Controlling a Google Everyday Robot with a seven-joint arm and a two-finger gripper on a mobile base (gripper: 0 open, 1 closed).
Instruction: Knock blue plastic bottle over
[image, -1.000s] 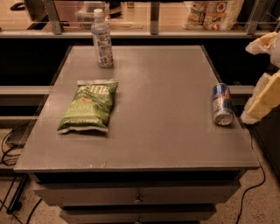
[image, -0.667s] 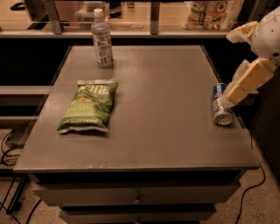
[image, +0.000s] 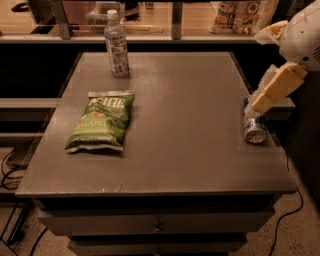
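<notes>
The blue plastic bottle (image: 116, 46) stands upright near the back left of the grey table (image: 185, 100). It is clear, with a white cap and a pale blue-and-white label. My gripper (image: 274, 91) hangs from the white arm at the far right edge of the view, just above the table's right side and over the lying can. It is far to the right of the bottle and does not touch it.
A blue-and-silver drink can (image: 254, 126) lies on its side at the table's right edge, under the gripper. A green chip bag (image: 101, 120) lies flat on the left half. A railing with bags behind it runs along the back.
The arm has come further into view from the right, now above the can. The bottle, can and chip bag have not moved.
</notes>
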